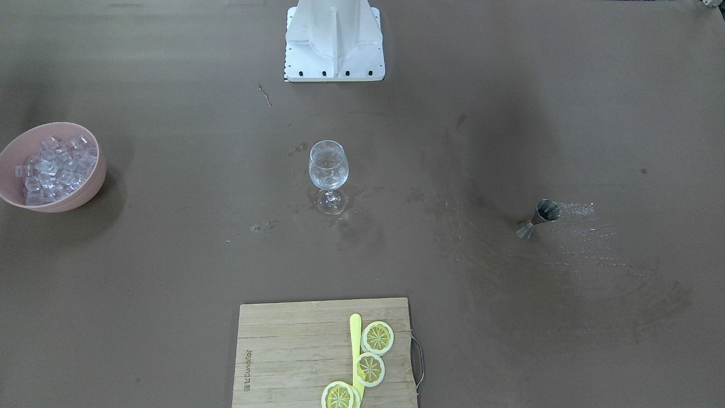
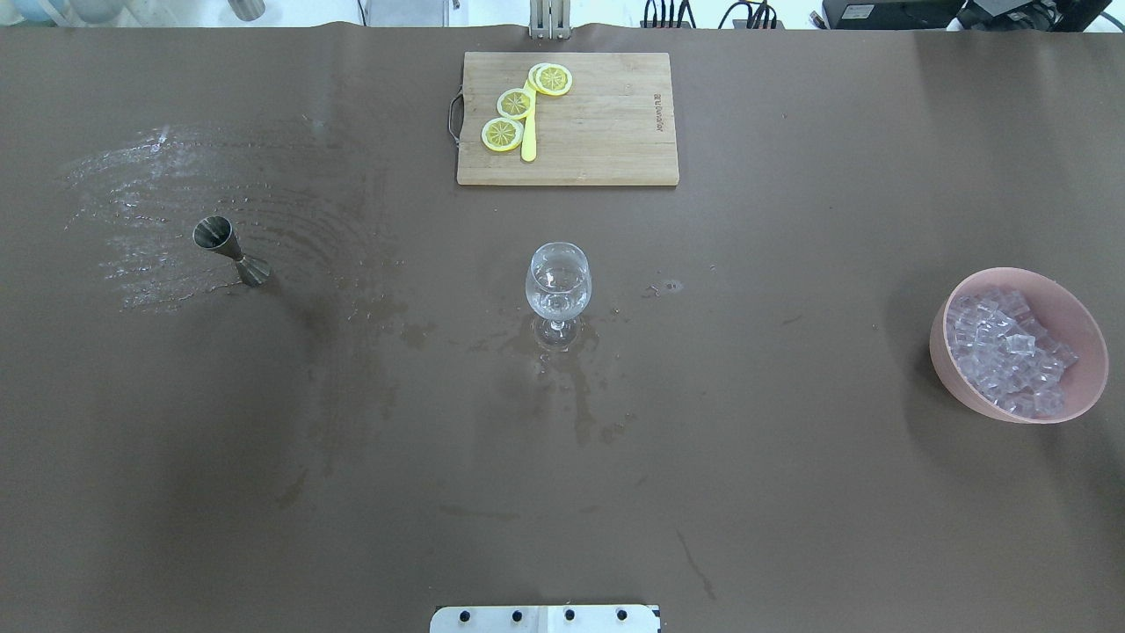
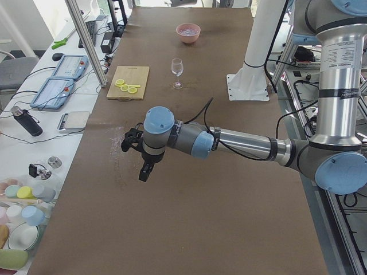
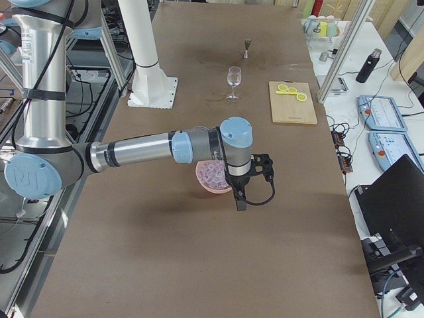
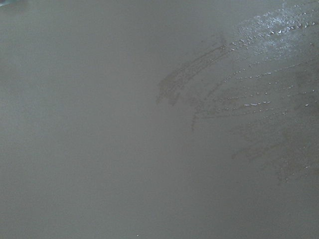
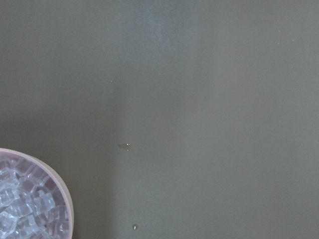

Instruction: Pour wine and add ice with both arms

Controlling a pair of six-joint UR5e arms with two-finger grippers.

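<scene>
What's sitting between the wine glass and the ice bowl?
Nothing solid: in the overhead view, only bare table with small marks separates wine glass and pink bowl.

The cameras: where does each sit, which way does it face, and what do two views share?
Front-facing: across the table, looking steeply down; only the white base shows.
Overhead: behind that base, looking forward and down; its edge shows.
Exterior left: table's end; left arm near.
Exterior right: opposite end; right arm near.
Left wrist: down on wet table; no body.
Right wrist: down beside the pink bowl; no body.
Front-facing and overhead share the wine glass.
</scene>
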